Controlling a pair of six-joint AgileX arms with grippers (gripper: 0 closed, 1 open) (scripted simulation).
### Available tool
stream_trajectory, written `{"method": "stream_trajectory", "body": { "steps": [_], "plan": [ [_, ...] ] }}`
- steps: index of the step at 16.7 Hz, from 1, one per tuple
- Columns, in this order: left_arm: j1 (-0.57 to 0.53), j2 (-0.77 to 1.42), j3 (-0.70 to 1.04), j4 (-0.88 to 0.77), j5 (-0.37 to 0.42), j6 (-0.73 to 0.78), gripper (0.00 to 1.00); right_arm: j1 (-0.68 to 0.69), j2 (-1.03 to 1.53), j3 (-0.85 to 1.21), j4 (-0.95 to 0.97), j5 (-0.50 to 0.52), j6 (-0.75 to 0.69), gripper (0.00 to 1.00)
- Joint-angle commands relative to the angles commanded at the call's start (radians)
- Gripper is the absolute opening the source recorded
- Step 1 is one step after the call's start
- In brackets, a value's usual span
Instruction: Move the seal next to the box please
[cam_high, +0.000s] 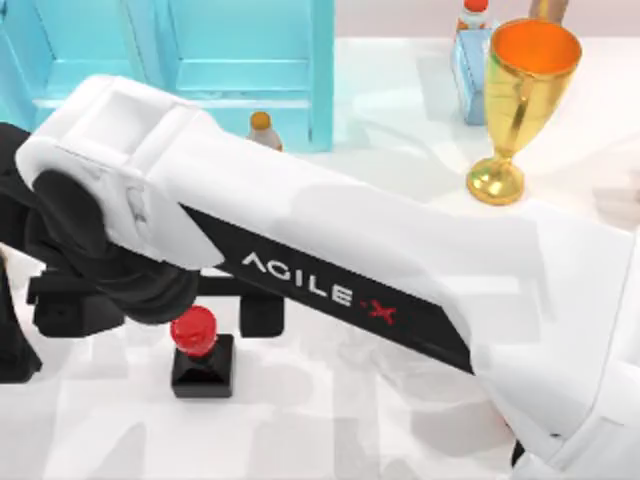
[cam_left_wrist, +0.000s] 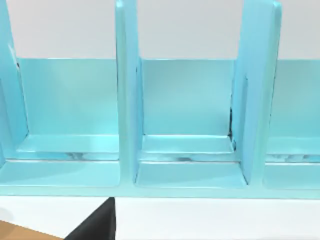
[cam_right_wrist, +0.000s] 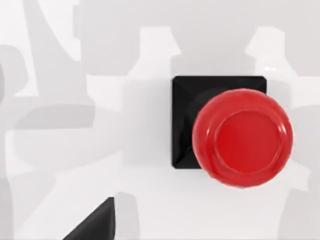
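Above seal (cam_high: 202, 352) | right tool (cam_high: 160, 300) | opening: cannot tell | touching: nothing seen

The top camera looks down on the table (cam_high: 330, 400), the left wrist camera faces the blue box (cam_left_wrist: 125, 100) close up, and the right wrist camera stares straight down at the seal (cam_right_wrist: 235, 135), shared with the top view (cam_high: 200, 350).

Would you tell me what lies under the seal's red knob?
Under the red knob sits the seal's black square base, resting on the white table. The knob covers part of the base's top, so that part is hidden.
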Motion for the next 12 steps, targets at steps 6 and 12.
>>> {"method": "stream_trajectory", "body": {
  "steps": [6,12],
  "plan": [
    [0.000,0.000,0.000,0.000,0.000,0.000,1.00,-0.032,0.001,-0.272,0.286,-0.004,-0.033,1.00],
    [0.000,0.000,0.000,0.000,0.000,0.000,1.00,-0.043,0.003,-0.342,0.358,-0.006,-0.044,1.00]
  ]
}}
